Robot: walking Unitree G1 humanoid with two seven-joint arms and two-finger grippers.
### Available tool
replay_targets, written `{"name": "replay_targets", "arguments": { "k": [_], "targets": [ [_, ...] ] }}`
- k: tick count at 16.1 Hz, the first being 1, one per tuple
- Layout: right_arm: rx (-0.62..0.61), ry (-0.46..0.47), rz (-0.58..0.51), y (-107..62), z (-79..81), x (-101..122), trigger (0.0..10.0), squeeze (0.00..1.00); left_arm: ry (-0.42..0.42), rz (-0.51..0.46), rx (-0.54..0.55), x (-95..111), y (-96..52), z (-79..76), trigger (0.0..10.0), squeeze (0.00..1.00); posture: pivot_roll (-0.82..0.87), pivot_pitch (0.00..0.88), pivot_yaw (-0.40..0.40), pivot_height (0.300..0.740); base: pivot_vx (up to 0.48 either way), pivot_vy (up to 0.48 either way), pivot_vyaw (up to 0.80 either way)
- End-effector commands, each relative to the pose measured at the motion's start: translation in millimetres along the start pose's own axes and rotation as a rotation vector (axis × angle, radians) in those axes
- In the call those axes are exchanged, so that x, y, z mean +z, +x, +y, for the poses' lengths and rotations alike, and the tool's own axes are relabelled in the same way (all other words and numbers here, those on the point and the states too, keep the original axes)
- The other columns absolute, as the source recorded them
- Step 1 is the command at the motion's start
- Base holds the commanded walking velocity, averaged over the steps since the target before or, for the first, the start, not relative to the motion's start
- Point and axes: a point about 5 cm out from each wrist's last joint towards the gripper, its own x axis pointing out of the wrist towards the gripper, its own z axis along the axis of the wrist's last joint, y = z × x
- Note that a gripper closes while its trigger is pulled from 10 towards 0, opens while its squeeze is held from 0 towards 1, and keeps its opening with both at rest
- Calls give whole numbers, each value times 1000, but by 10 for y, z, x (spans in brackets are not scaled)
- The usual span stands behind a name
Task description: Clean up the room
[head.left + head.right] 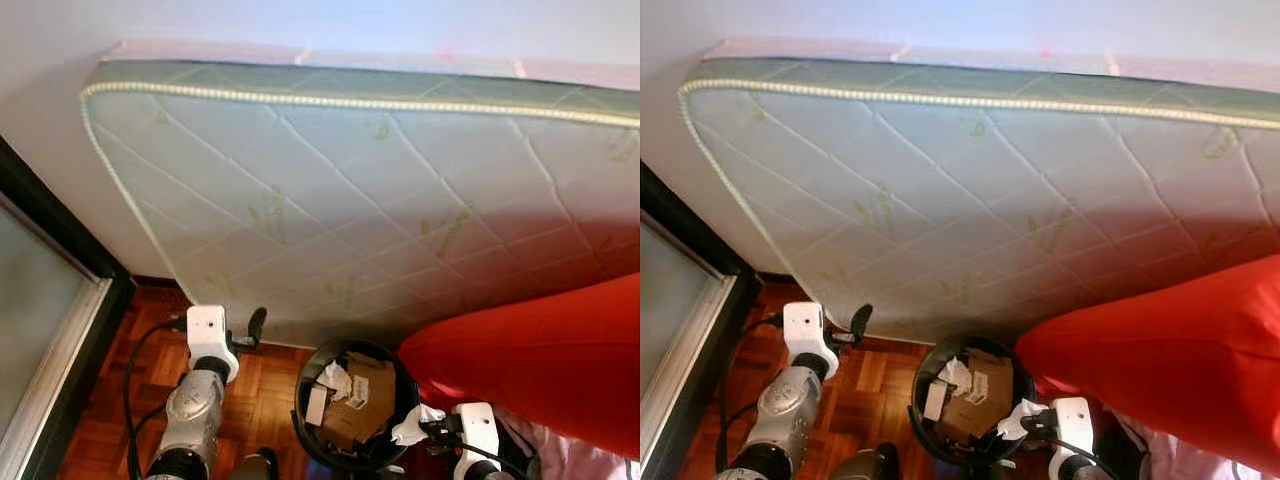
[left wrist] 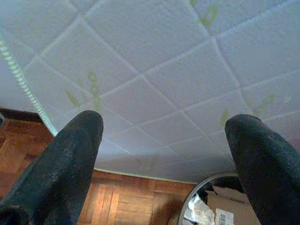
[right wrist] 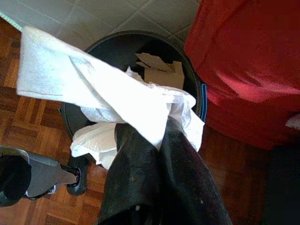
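The right gripper (image 3: 154,136) pinches a white tissue (image 3: 93,89) just over the bin (image 1: 305,400) rim and should let go above its middle, while the left gripper (image 2: 164,136) hangs spread.

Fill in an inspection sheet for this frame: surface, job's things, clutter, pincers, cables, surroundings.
Surface: parquet floor.
Job's things: black bin holding cardboard and paper; white tissue.
Clutter: pink cloth by the right arm.
Pincers: right pincer shut on the tissue, at the bin's rim; left pincer open, facing the mattress.
Cables: black cable looped by the left arm.
Surroundings: quilted mattress leaning on the wall; red cloth right of the bin; dark door frame.
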Motion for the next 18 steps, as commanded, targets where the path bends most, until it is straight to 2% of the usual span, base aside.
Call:
{"name": "replay_targets", "arguments": {
  "k": [1, 5, 10, 12, 14, 16, 18],
  "targets": [
    [-8, 9, 31, -51, -18, -98, 10000, 0, -21, 28, 12, -82, -57, 2, 10000, 0, 154, 255, -52, 715, 0, 0, 0],
    [-4, 14, 23, -60, -17, -106, 10000, 0, -22, 25, 13, -68, -51, 1, 10000, 0, 154, 261, -53, 680, 0, 0, 0],
    [-17, 93, -5, -70, -13, -122, 10000, 0, -16, 17, 11, -40, -39, -10, 10000, 0, 166, 270, -50, 680, 0, 0, 0],
    [57, 144, -20, -64, 46, -126, 10000, 0, -14, 19, 10, -44, -50, -7, 10000, 0, 169, 276, -47, 680, 0, 0, 0],
    [139, 110, -11, -57, 99, -118, 10000, 0, -13, 16, 10, -29, -42, -7, 10000, 0, 171, 278, -46, 680, 0, 0, 0],
    [115, 110, -40, -61, 86, -100, 10000, 0, -12, 6, 11, -2, -31, 0, 10000, 0, 182, 282, -45, 680, 0, 0, 0],
    [48, 224, -124, -79, 48, -82, 10000, 0, -10, -8, 12, 38, -13, -2, 10000, 0, 184, 283, -44, 680, 0, 0, 0]
  ]
}}
